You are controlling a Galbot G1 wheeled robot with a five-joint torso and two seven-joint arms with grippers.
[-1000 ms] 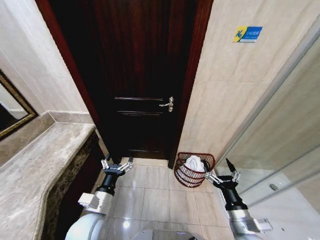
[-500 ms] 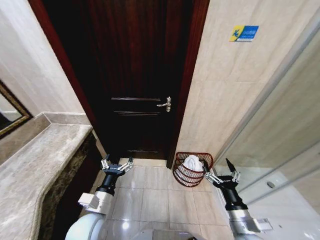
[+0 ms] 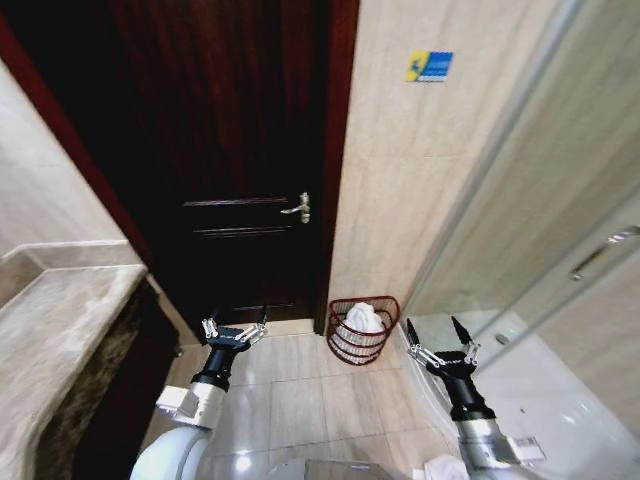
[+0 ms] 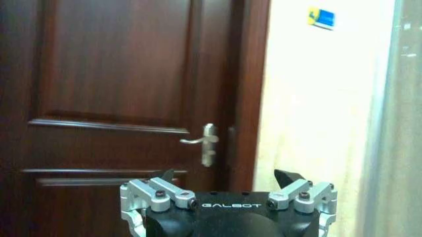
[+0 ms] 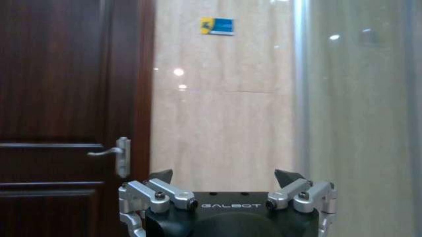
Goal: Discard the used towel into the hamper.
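The hamper (image 3: 352, 345), a small reddish-brown wire basket, stands on the tiled floor against the wall, right of the door. A white towel (image 3: 364, 318) lies bunched inside it. My left gripper (image 3: 234, 329) is held low and forward, to the left of the hamper, open and holding nothing. My right gripper (image 3: 441, 346) hovers just right of the hamper, also open and holding nothing. In the left wrist view the left gripper (image 4: 228, 176) faces the door. The right gripper (image 5: 224, 174) in the right wrist view faces the beige wall.
A dark wooden door (image 3: 230, 150) with a metal handle (image 3: 297, 208) stands ahead. A marble counter (image 3: 50, 340) runs along the left. A glass partition (image 3: 530, 240) closes off the right. A blue sign (image 3: 429, 66) hangs on the beige wall. Pale floor tiles (image 3: 300, 400) lie between the arms.
The whole head view has shifted left, so the camera has turned to the right. Both arms hold the same pose, open, and the towel stays in the hamper.
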